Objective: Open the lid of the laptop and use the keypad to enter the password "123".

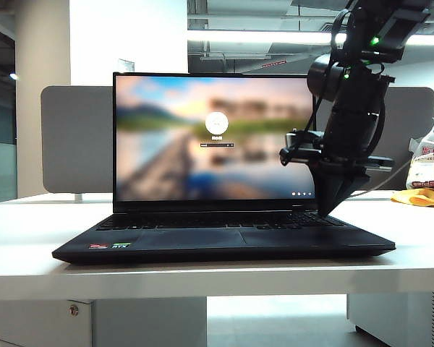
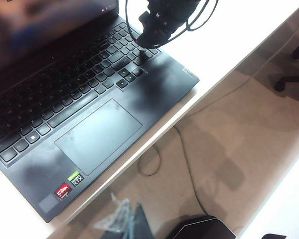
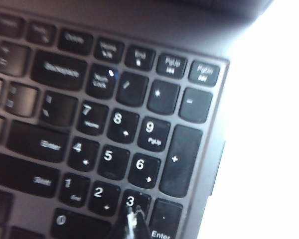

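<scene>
The black laptop [image 1: 224, 238] stands on the white table with its lid [image 1: 213, 137] raised and the screen showing a blurred login page. My right gripper [image 1: 327, 211] points down at the right end of the keypad [image 1: 224, 221], with its jaws shut into one tip. In the right wrist view that tip [image 3: 134, 217] rests on the "3" key [image 3: 139, 198] of the number block, with nothing held. The left wrist view shows the same gripper [image 2: 142, 53] over the keys. My left gripper [image 2: 137, 220] hangs blurred beyond the table's front edge, its jaws together and empty.
A grey divider panel [image 1: 76, 137] stands behind the laptop. Plastic bags [image 1: 427, 177] lie at the table's far right. On the floor are a cable [image 2: 184, 159], a black object [image 2: 202, 229] and a chair base [image 2: 294, 74]. The touchpad [image 2: 97, 134] lies in front of the keys.
</scene>
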You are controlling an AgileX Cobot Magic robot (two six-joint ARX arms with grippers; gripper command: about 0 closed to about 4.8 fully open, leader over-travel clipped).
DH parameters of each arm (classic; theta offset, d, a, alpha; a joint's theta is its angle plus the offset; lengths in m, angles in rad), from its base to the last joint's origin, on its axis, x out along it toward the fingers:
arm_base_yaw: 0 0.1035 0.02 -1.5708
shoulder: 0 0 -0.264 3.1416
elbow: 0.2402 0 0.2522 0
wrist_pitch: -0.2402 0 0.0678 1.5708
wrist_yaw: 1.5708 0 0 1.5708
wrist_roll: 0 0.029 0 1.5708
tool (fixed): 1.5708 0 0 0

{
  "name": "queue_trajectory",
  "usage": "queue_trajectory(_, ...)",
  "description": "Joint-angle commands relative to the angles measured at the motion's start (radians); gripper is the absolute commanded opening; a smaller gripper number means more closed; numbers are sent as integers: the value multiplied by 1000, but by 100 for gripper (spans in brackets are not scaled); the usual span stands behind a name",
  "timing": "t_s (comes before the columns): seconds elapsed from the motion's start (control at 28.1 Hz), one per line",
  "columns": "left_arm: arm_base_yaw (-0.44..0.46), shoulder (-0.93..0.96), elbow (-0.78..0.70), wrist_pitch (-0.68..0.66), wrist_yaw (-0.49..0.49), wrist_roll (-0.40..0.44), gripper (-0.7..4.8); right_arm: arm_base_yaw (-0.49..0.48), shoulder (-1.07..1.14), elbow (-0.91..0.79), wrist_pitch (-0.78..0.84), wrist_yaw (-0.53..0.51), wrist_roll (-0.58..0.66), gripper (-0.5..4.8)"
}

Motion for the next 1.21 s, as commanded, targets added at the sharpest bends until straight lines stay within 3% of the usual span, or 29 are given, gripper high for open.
queue_trajectory(0.04,-1,-2,3,16,-2,4,-6,-1,8,3,-4,-17,-3,-1)
queue_trajectory(0.61,-1,-2,3,19,-37,5,-6,-1,-73,30,50,-27,-4,-1)
queue_trajectory(0.82,-1,-27,2,71,-275,37,-6,-1,-293,15,124,-41,-3,-1)
queue_trajectory(1.0,0,-194,-45,106,-400,75,-6,0,-555,-217,218,-41,23,-1)
queue_trajectory(1.21,0,-538,-183,92,-531,1,-6,0,-1001,-732,379,-35,112,-1)
